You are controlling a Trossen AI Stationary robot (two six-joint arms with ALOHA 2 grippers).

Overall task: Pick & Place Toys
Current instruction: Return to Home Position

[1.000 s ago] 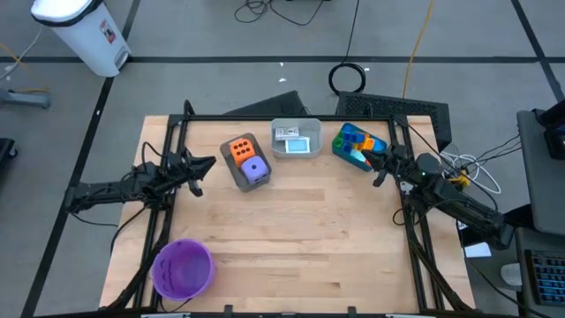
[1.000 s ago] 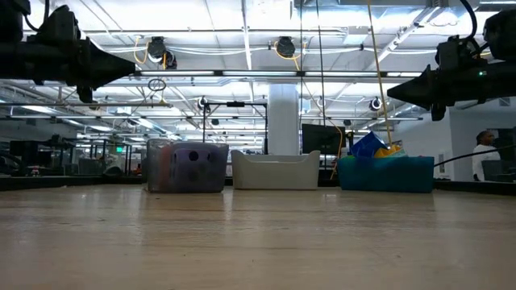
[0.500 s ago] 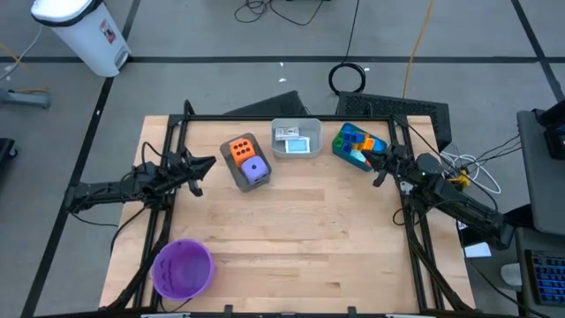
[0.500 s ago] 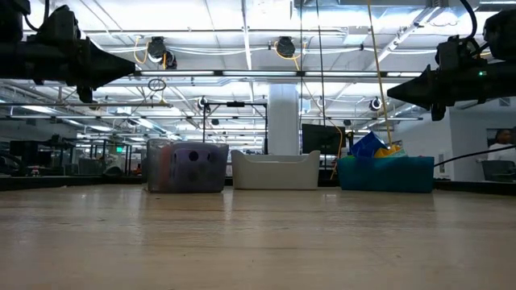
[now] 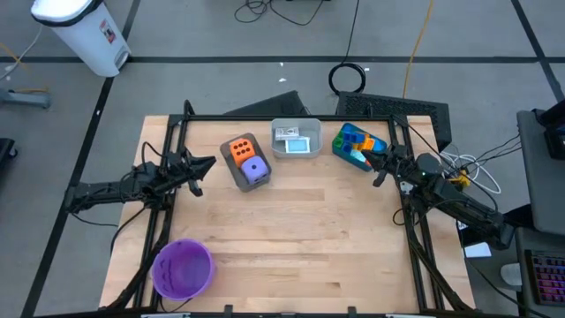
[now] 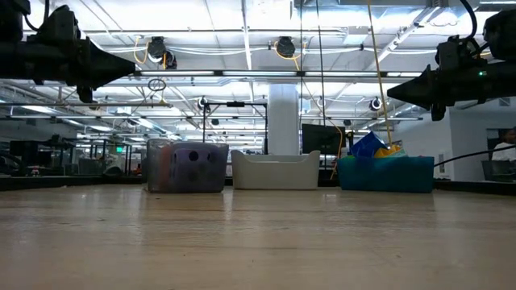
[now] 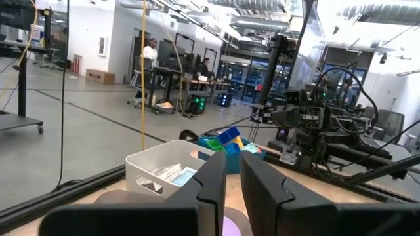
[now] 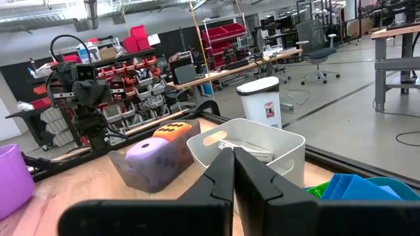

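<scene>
The toys all lie in three bins along the table's far edge. An orange die (image 5: 241, 148) and a purple die (image 5: 255, 170) sit in the grey bin (image 5: 235, 178). Whitish cards (image 5: 288, 134) lie in the white bin (image 5: 297, 155). Coloured bricks (image 5: 358, 141) fill the teal bin (image 5: 339, 150). My left gripper (image 5: 210, 163) hovers slightly open and level at the table's left edge, left of the grey bin. My right gripper (image 5: 377, 170) hovers shut and level at the right edge, beside the teal bin. Neither holds anything (image 7: 233, 178) (image 8: 233, 164).
A purple round bowl (image 5: 184, 268) stands at the near left corner. Black frame rails (image 5: 173, 150) run along the table's left, far and right sides. The wide middle of the wooden table (image 5: 300, 230) is bare. A person (image 7: 150, 51) stands far off in the room.
</scene>
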